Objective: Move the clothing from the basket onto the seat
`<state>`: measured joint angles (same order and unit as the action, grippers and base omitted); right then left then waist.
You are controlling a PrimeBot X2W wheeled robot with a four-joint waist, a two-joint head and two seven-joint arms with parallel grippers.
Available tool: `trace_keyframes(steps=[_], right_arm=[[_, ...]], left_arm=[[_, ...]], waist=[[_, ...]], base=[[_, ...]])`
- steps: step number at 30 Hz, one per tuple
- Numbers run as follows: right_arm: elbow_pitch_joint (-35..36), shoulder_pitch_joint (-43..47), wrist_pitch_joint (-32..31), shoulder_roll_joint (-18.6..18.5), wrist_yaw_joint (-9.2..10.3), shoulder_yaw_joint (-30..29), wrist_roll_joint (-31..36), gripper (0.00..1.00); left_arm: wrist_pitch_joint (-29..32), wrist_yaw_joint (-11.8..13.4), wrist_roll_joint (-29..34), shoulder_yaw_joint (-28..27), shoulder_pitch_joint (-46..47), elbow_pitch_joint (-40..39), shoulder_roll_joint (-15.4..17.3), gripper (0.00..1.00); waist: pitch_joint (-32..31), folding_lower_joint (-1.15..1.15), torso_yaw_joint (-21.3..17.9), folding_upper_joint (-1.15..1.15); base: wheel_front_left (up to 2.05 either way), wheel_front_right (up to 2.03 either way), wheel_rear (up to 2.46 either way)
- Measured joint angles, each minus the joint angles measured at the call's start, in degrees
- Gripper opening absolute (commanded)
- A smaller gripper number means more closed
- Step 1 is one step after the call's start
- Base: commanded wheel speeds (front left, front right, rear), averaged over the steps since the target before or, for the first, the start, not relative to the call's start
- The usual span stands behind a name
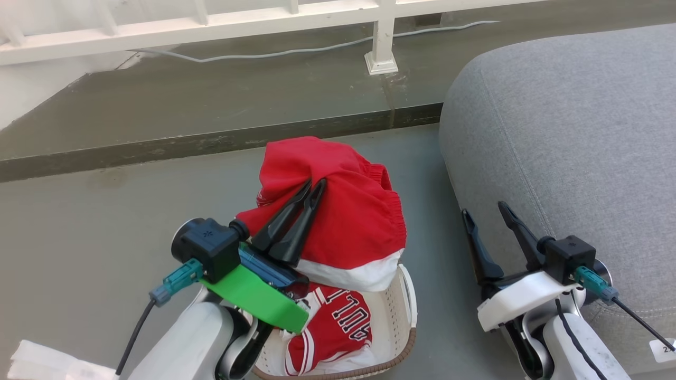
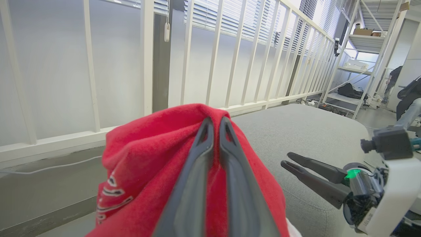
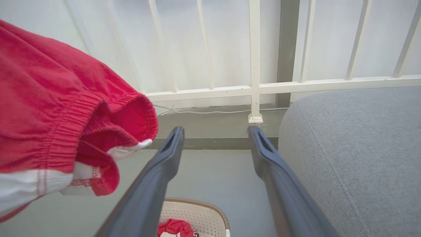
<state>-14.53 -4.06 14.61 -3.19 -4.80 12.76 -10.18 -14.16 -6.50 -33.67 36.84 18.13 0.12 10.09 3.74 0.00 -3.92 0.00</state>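
The basket (image 1: 391,311) stands on the floor (image 1: 105,221) left of the seat (image 1: 570,132), with a jersey (image 1: 338,322) in it. The shorts (image 1: 354,221) hang above it, pinched in the left gripper (image 1: 315,183); a railing (image 1: 211,24) runs behind.

White railing (image 1: 211,24): stands on the raised grey ledge (image 1: 211,100). Pale cable (image 1: 296,51): lies on the ledge along the railing. Metal shelving (image 2: 361,41): beyond the railing's far end, carrying a black bag (image 2: 350,90) and a cardboard box (image 2: 363,32).

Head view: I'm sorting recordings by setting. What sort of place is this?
Probably an indoor lab or workshop corner, not a home: bare grey concrete floor with a loose cable, a white railing, and metal storage shelving beyond the grey seat.
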Motion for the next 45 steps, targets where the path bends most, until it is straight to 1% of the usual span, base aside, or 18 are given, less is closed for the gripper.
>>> trace_keyframes(steps=[5, 7, 12, 15, 17, 19, 20, 24, 29, 40, 41, 42, 43, 45], right_arm=[[3.5, -0.1, 0.0, 0.0, -0.25, 1.1, -0.3, 1.0], [5.4, -0.3, 0.0, 0.0, -0.67, 1.6, -0.4, 1.0], [11.0, -1.8, 0.0, 0.0, -0.94, 4.7, -1.0, 1.0], [14.0, -2.6, 0.0, 0.0, -1.27, 7.5, -3.2, 1.0], [15.0, -2.6, 0.0, -0.1, -1.74, 10.1, -4.1, 1.0], [15.6, -2.6, 0.0, -0.1, -1.75, 12.6, -4.7, 1.0], [15.9, -2.4, 0.0, -0.1, -1.76, 15.2, -5.4, 1.0], [15.8, -2.2, -0.8, -0.1, -1.77, 18.7, -7.1, 1.0], [14.2, -1.1, -2.1, -0.3, -1.92, 21.3, -8.1, 1.0], [9.6, -1.4, -2.5, -0.3, -1.93, 24.0, -7.9, 1.0], [9.0, -1.6, -2.5, -0.3, -1.93, 24.4, -7.9, 0.92], [8.7, -1.7, -2.5, -0.3, -1.93, 24.6, -7.9, 0.26], [8.5, -1.9, -2.5, -0.3, -1.93, 24.7, -7.9, 0.0], [7.9, -2.7, -2.5, -0.3, -1.93, 24.8, -8.0, 0.0]], left_arm=[[0.1, 0.5, 0.0, 0.0, -0.6, -0.8, 0.5, 0.0], [0.5, 0.5, 0.0, -0.1, -0.6, -1.0, 0.7, 0.0], [0.6, 0.5, 0.0, -0.2, -0.6, -1.0, 1.2, 0.0], [1.0, 0.7, 0.0, -0.4, -0.7, -1.0, 1.4, 0.0], [1.0, 0.7, -0.1, -0.4, -0.7, -1.0, 1.5, 0.0], [1.0, 0.7, -0.1, -0.3, -0.7, -0.8, 1.5, 0.0], [1.1, 0.7, -0.1, -0.3, -0.7, -1.0, 1.5, 0.0], [1.1, 0.7, -0.1, -0.1, -0.7, -1.6, 1.3, 0.0], [1.3, 0.7, -0.1, 0.5, -0.6, -2.6, 0.5, 0.0], [2.1, 0.6, -0.1, 3.3, -0.6, -4.3, -0.3, 0.0], [2.1, 0.6, -0.1, 3.6, -0.6, -4.3, -0.3, 0.0], [2.1, 0.6, -0.1, 3.9, -0.6, -4.4, -0.4, 0.0], [2.1, 0.5, -0.1, 4.1, -0.6, -4.4, -0.4, 0.0], [2.4, 0.5, -0.2, 4.2, -0.6, -4.6, -0.5, 0.0]], waist=[[-0.1, 0.0, -0.2, 0.0], [-0.1, 0.0, -0.2, 0.0], [-0.3, 0.0, -0.4, 0.0], [-0.4, 0.0, -0.4, 0.0], [-0.6, 0.0, -0.4, 0.0], [-0.8, 0.0, -0.4, 0.0], [-1.1, 0.0, -0.4, 0.0], [-1.3, 0.0, -0.2, 0.0], [-1.5, 0.0, 0.4, 0.0], [-1.7, 0.0, 1.3, 0.0], [-1.7, 0.0, 1.3, 0.0], [-1.7, 0.0, 1.4, 0.0], [-1.7, 0.0, 1.4, 0.0], [-1.7, 0.0, 1.5, 0.0]], base=[[0.0, 0.0, 0.0], [0.0, 0.0, 0.0], [0.0, 0.0, 0.0], [0.0, 0.0, 0.0], [0.0, 0.0, 0.0], [0.0, 0.0, 0.0], [0.0, 0.0, 0.0], [0.0, 0.0, 0.0], [0.0, 0.0, 0.0], [0.0, 0.0, 0.0], [0.0, 0.0, 0.0], [0.0, 0.0, 0.0], [0.0, 0.0, 0.0], [0.0, 0.0, 0.0]])
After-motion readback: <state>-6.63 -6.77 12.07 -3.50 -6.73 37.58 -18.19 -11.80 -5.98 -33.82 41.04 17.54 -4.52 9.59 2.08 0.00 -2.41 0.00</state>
